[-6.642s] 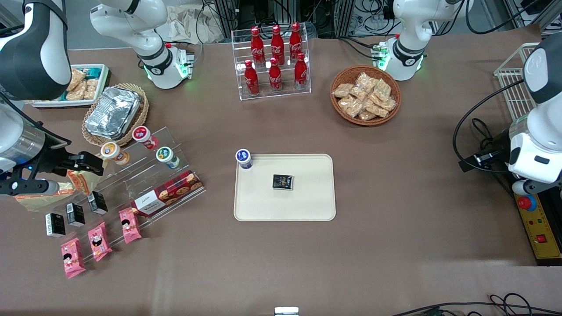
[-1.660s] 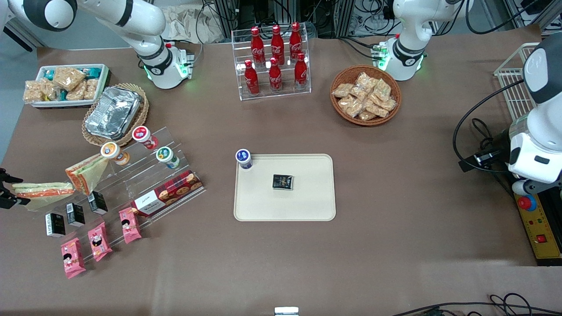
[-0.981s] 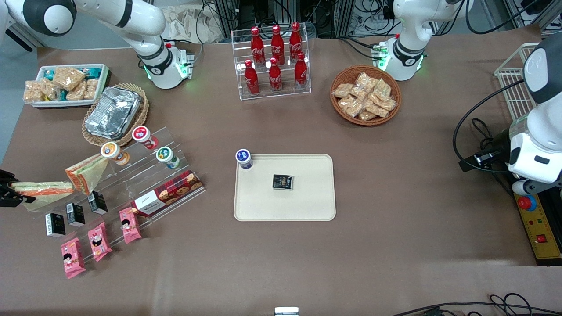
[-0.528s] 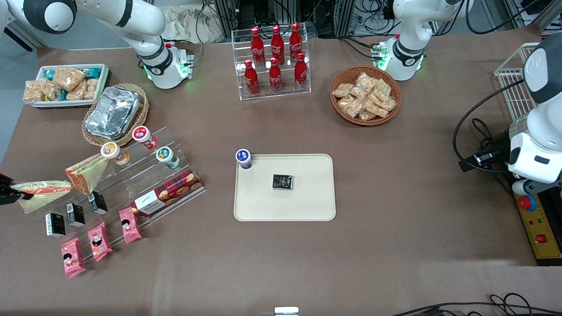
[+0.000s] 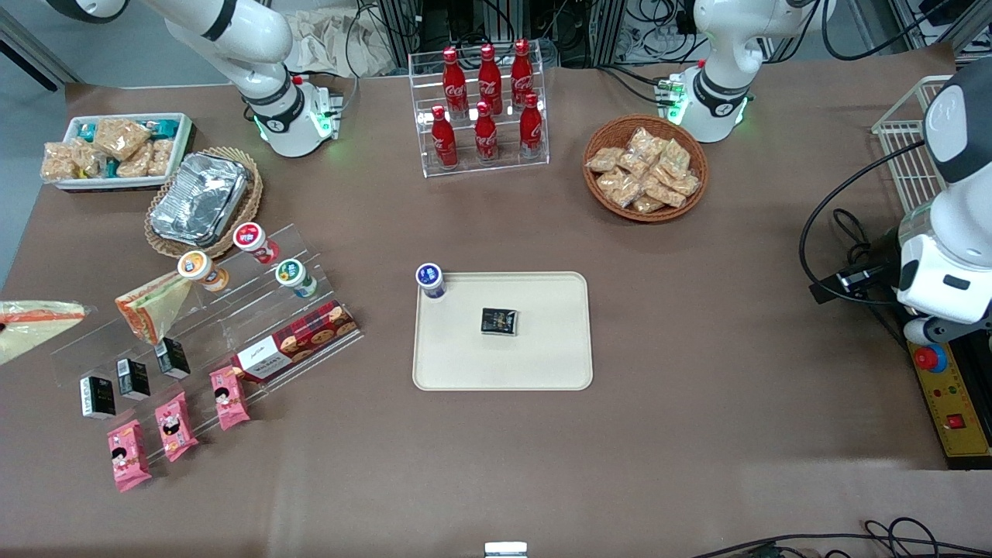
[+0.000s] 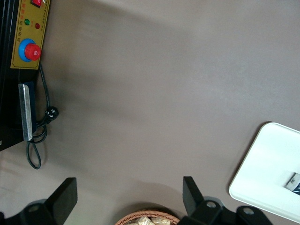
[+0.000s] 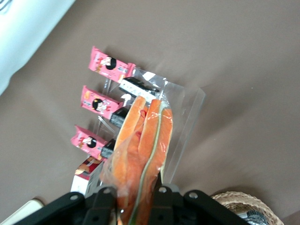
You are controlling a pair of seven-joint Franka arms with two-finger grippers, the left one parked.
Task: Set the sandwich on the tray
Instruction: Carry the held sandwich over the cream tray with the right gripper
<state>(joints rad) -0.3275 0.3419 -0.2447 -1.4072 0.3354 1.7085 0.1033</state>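
Wrist view: sandwich [image 7: 143, 154] between gripper [image 7: 132, 199] fingers

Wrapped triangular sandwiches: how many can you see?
2. One wrapped wedge sandwich hangs in the gripper at the working arm's table end; the second wrapped sandwich leans on the clear acrylic stand.

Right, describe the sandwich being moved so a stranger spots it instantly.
Start at the clear stepped rack toward the working arm's end. Past its outer end, the sandwich hangs clamped in the gripper. Unlike the second wedge leaning on the rack, it is lifted.
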